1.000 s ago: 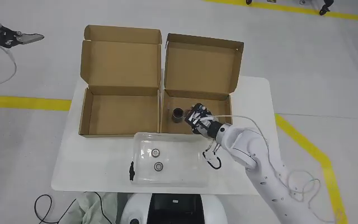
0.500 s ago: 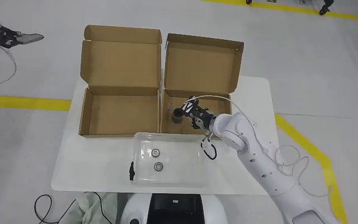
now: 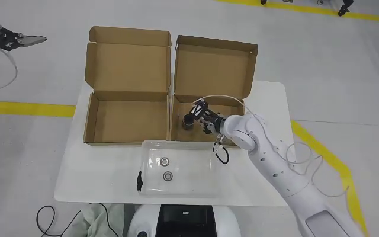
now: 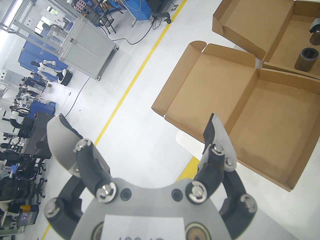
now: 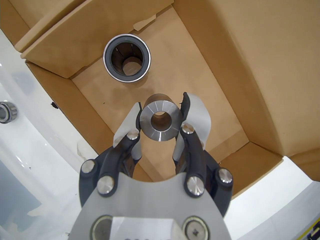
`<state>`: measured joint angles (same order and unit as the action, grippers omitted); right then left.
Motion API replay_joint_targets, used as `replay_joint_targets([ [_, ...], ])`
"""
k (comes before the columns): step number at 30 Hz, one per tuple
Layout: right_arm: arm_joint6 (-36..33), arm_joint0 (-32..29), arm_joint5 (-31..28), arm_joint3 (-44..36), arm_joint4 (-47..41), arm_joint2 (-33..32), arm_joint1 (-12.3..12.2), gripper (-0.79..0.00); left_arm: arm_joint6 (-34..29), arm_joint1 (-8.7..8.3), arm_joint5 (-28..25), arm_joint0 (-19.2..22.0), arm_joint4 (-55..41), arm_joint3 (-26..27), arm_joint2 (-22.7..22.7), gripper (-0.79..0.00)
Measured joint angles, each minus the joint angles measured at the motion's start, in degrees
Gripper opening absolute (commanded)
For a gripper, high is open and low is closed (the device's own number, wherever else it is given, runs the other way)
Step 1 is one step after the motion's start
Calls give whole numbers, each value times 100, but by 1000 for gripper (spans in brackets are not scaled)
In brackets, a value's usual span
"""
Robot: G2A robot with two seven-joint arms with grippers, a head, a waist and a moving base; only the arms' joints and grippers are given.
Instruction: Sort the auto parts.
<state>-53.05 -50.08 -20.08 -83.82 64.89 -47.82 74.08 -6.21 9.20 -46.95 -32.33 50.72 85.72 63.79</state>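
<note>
Right hand [image 5: 162,106]: is clamping both fingers on the sides of a metal sleeve [image 5: 150,126] and hanging inside the right box [image 5: 190,81].
Sleeve axis: is pointing straight down at the box floor, with its bore facing the wrist.
Neighbour: a dark tube [image 5: 108,59] is standing upright just beside the sleeve, not touching it, on the side nearer the left box [image 3: 127,121].
Coming move: probably lowering straight down, since bare floor is lying under the sleeve.
Left hand [image 4: 137,126]: is hanging with fingers apart, well off the worktop [image 3: 260,118].
</note>
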Motion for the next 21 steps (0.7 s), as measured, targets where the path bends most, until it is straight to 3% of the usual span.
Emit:
replay_joint_targets([
  [9, -29, 297, 268, 552, 202, 429, 180, -782, 0, 0, 0, 0, 0, 0, 0, 0],
  [13, 65, 387, 236, 799, 192, 497, 233, -637, 0, 0, 0, 0, 0, 0, 0, 0],
  [17, 135, 446, 229, 964, 205, 577, 288, -563, 0, 0, 0, 0, 0, 0, 0, 0],
  [19, 171, 474, 235, 1035, 204, 601, 311, -449, 0, 0, 0, 0, 0, 0, 0, 0],
  [21, 196, 509, 226, 1108, 191, 626, 338, -142, 0, 0, 0, 0, 0, 0, 0, 0],
])
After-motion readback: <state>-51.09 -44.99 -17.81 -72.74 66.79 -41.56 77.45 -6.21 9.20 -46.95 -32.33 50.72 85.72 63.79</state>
